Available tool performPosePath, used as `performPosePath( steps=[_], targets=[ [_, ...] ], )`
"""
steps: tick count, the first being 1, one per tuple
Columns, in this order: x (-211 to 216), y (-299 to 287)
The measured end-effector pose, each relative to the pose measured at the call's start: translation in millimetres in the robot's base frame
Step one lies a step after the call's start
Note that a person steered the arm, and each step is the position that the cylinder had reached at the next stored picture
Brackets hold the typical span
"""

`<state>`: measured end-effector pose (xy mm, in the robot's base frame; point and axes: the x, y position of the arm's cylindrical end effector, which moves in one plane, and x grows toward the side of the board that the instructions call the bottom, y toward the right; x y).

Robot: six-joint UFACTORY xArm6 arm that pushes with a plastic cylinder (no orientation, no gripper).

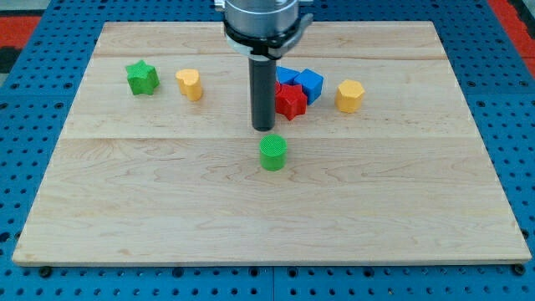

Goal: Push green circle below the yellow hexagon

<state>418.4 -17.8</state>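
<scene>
The green circle (273, 154) is a short green cylinder near the board's middle. The yellow hexagon (350, 96) sits up and to the view's right of it, well apart. My tip (264, 128) is at the end of the dark rod, just above the green circle and slightly to its left, with a small gap between them. The rod hangs from the arm's grey mount at the view's top.
A red star (291, 101) and two blue blocks (308, 84) cluster right of the rod, left of the yellow hexagon. A green star (142, 78) and a yellow heart-like block (191, 84) sit at the upper left. The wooden board (167, 209) lies on a blue pegboard.
</scene>
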Motion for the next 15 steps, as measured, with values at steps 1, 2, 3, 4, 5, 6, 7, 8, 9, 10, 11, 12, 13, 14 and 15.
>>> performPosePath(
  steps=[1, 2, 3, 4, 5, 6, 7, 8, 9, 10, 11, 12, 13, 14, 15],
  targets=[
    [7, -41],
    [31, -82],
    [59, -87],
    [95, -54],
    [100, -18],
    [76, -5],
    [74, -17],
    [71, -18],
    [64, 5],
    [52, 46],
    [35, 78],
    [26, 96],
    [26, 93],
    [28, 93],
    [45, 93]
  ],
)
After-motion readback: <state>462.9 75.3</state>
